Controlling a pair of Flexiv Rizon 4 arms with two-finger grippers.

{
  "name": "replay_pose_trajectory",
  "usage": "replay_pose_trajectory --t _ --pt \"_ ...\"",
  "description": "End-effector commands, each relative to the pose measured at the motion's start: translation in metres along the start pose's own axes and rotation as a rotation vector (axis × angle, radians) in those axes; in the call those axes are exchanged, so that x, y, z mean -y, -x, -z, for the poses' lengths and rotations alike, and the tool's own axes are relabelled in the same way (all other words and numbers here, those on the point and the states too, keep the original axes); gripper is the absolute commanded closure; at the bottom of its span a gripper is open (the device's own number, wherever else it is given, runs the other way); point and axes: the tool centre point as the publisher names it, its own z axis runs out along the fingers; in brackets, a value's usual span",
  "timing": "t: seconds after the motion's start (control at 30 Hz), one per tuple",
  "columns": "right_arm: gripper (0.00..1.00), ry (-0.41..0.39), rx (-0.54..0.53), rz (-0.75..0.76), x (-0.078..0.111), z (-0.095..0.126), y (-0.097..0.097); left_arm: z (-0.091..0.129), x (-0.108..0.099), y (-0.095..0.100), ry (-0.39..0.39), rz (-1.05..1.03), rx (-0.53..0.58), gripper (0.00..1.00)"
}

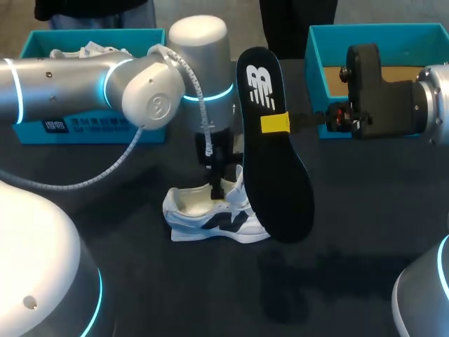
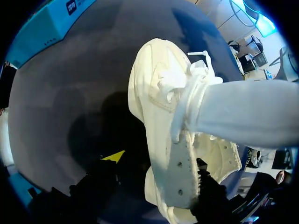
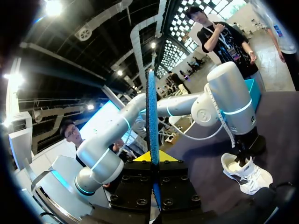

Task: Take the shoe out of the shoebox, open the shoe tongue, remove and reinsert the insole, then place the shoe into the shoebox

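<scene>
A white shoe (image 1: 214, 214) with navy marks lies on the dark table, toe towards the right. My left gripper (image 1: 217, 186) stands straight down into its top. In the left wrist view the left gripper (image 2: 159, 168) is open, and the shoe's eyelet flap (image 2: 180, 172) lies between its fingers: the dark finger touches it, while the yellow-tipped finger (image 2: 115, 157) stands apart. My right gripper (image 1: 280, 123) is shut on the black insole (image 1: 277, 168), held upright in the air just right of the shoe. Seen edge-on, the insole (image 3: 152, 107) rises from the right gripper (image 3: 153, 161).
One teal shoebox (image 1: 42, 130) stands at the back left with white things inside. A second teal shoebox (image 1: 316, 77) stands at the back right, behind my right wrist. Bare dark table lies in front of the shoe.
</scene>
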Motion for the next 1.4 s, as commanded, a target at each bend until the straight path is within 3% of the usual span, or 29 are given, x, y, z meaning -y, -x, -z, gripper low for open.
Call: replay_pose_trajectory --t 0.03,0.1,0.2,0.37,0.53,0.73,0.93,1.1,1.23,1.4 --pt "1.0 -0.002 0.003 -0.003 -0.001 -0.003 0.0 -0.004 -0.002 -0.001 -0.007 -0.003 -0.005 0.64" --pt "1.0 -0.002 0.003 -0.003 -0.001 -0.003 0.0 -0.005 -0.001 -0.001 -0.011 -0.005 -0.008 0.7" --pt "1.0 -0.002 0.003 -0.003 -0.001 -0.003 0.0 -0.006 0.0 -0.002 -0.014 -0.007 -0.01 0.99" --pt "1.0 -0.002 0.003 -0.003 -0.001 -0.003 0.0 -0.001 -0.001 -0.007 -0.03 -0.04 -0.021 1.0" --pt "1.0 -0.002 0.003 -0.003 -0.001 -0.003 0.0 0.017 0.002 -0.017 0.004 -0.228 -0.052 1.0" --pt "1.0 -0.002 0.003 -0.003 -0.001 -0.003 0.0 0.035 0.01 -0.023 0.158 -0.448 -0.131 1.0" --pt "1.0 -0.002 0.003 -0.003 -0.001 -0.003 0.0 0.048 0.011 -0.019 0.217 -0.746 -0.355 1.0" --pt "1.0 -0.002 0.003 -0.003 -0.001 -0.003 0.0 0.052 0.006 -0.019 0.276 -0.976 -0.457 1.0" --pt "1.0 -0.002 0.003 -0.003 -0.001 -0.003 0.0 0.055 -0.001 -0.024 0.329 -1.189 -0.459 1.0" --pt "1.0 -0.002 0.003 -0.003 -0.001 -0.003 0.0 0.057 -0.003 -0.028 0.342 -1.233 -0.436 1.0"
